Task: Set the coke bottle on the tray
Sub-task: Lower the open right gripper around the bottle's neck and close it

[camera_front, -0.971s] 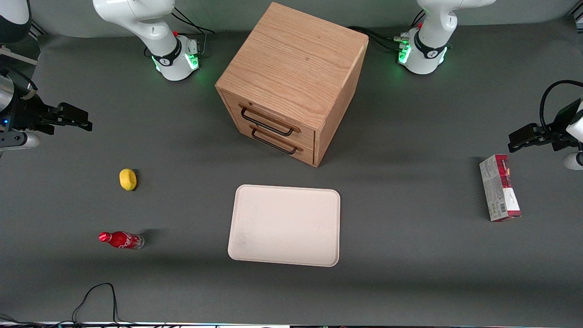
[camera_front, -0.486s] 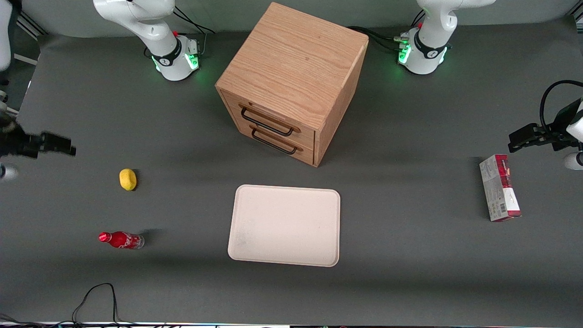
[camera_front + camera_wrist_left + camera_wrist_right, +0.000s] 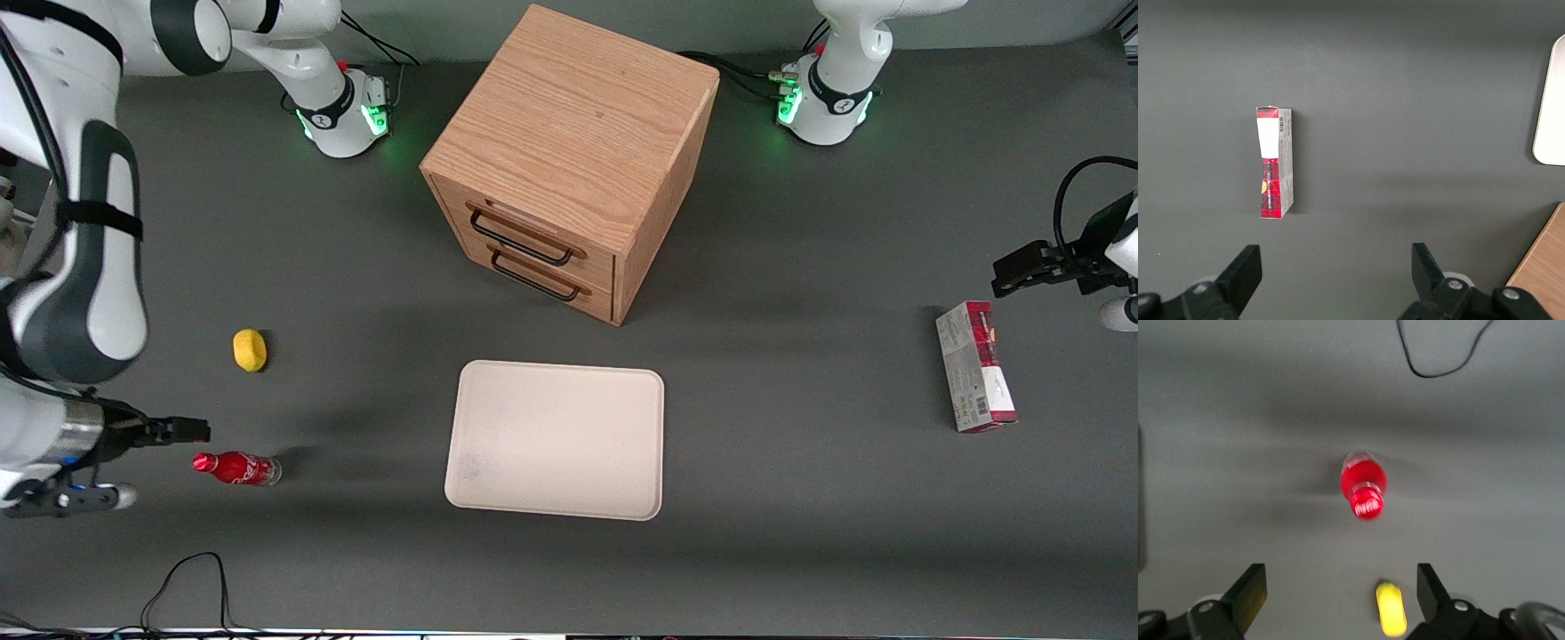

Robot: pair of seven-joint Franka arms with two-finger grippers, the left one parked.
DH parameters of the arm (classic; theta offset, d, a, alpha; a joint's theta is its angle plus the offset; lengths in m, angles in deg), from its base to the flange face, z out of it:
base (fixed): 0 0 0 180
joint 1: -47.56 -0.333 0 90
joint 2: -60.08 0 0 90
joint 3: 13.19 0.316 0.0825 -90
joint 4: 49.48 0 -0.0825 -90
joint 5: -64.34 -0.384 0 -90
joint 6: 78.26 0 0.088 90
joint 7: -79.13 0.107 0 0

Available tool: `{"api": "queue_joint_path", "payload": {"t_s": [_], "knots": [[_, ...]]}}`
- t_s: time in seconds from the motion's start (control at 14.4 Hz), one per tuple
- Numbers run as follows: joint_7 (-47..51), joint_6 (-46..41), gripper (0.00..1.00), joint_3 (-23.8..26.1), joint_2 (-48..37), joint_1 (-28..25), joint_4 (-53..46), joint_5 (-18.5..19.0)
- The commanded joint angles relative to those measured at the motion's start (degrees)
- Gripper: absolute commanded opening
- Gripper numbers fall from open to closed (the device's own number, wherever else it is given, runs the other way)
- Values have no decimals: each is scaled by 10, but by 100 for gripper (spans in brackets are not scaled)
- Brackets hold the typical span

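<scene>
The gripper point(image 3: 1341, 593) is held spread open and empty above the coke bottle point(image 3: 236, 468), which is lying on the table well apart from the tray point(image 3: 556, 439).

Red bottle point(image 3: 238, 468), cream tray point(image 3: 556, 439), seemingly plain.

The bottle point(image 3: 237, 468) point(image 3: 1363, 483) is small, slim and red with white lettering, a shiny red cap and a clear base. It lies on the table toward the working arm's end, well apart from the tray point(image 3: 556, 438), a flat cream rectangle with rounded corners in front of the drawers.
</scene>
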Motion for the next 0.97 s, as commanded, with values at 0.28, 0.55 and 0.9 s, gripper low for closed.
{"api": "queue_joint_path", "payload": {"t_s": [0.28,0.55,0.9], "knots": [[-18,50,100,-1,28,8,11,-13],[-38,87,100,-1,29,9,35,-13],[-38,95,100,-1,31,9,39,-13]]}}
